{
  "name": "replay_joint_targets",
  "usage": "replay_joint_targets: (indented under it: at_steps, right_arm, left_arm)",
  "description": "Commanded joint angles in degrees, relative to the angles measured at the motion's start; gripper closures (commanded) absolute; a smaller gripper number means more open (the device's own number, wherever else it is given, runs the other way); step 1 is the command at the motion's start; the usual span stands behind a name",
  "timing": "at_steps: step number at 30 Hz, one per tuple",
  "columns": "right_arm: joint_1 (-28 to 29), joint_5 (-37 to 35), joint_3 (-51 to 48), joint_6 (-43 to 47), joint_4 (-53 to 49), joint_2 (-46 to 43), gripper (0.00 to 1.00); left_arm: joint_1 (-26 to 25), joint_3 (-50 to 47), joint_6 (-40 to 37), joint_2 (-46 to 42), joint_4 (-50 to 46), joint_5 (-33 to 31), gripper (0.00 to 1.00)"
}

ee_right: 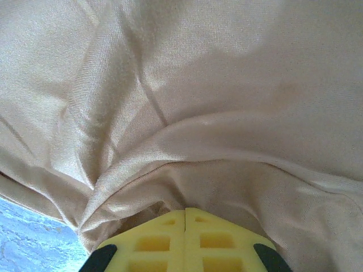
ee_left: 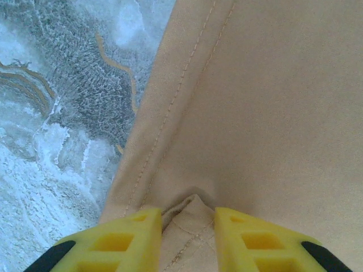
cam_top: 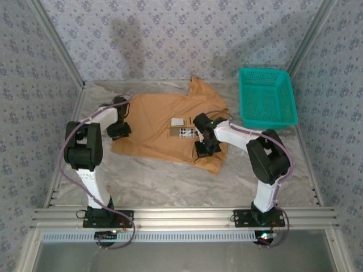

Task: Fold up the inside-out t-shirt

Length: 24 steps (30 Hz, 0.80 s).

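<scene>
Lying flat on the marbled surface, the orange-tan cloth t-shirt is spread crosswise between the arms: left hem between the fingers of the slightly parted left end effector, near-right edge clamped by the closed right end effector.

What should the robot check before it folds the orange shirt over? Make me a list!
1. Left gripper has the t-shirt edge pinched between its fingers: not yet, they are still parted.
2. Right gripper is shut on cloth, with wrinkles pulling toward it: ok.
3. The two grippers are on opposite sides of the t-shirt: ok.
4. Teal basket sits apart from the cloth: ok.
5. T-shirt lies smooth: not ok, it is bunched near the right gripper.
6. How many layers the right gripper holds: cannot tell.
</scene>
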State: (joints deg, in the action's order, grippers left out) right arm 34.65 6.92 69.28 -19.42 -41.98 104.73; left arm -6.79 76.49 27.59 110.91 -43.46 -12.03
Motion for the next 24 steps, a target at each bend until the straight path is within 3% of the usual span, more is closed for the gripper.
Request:
replay_joint_targets:
  at_steps: [1,4,11,17,24]
  right_arm:
    - [0.41,0.79,0.33,1.02,-1.91,-1.54,1.0]
    - [0.4,1.13,0.42,1.03,-1.84,-1.22,1.0]
    - [0.41,1.35,0.6,1.12,-1.8,-1.1,1.0]
    - [0.49,0.53,0.69,0.81,-2.71,-2.66,1.0]
    - [1.71,0.07,0.62,-0.44,-4.43,-8.11,1.0]
  left_arm:
    - [-0.43,1.27,0.09,0.7,-0.73,-0.53,0.7]
    - [-0.6,1.09,0.29,0.97,-0.41,-0.44,0.73]
    - [-0.6,1.34,-0.08,0.47,-0.9,-1.05,1.0]
    - [-0.6,1.54,-0.09,-2.23,-2.52,-1.63,1.0]
    - [-0.73,-1.67,0.34,-12.87,-4.77,-2.87,1.0]
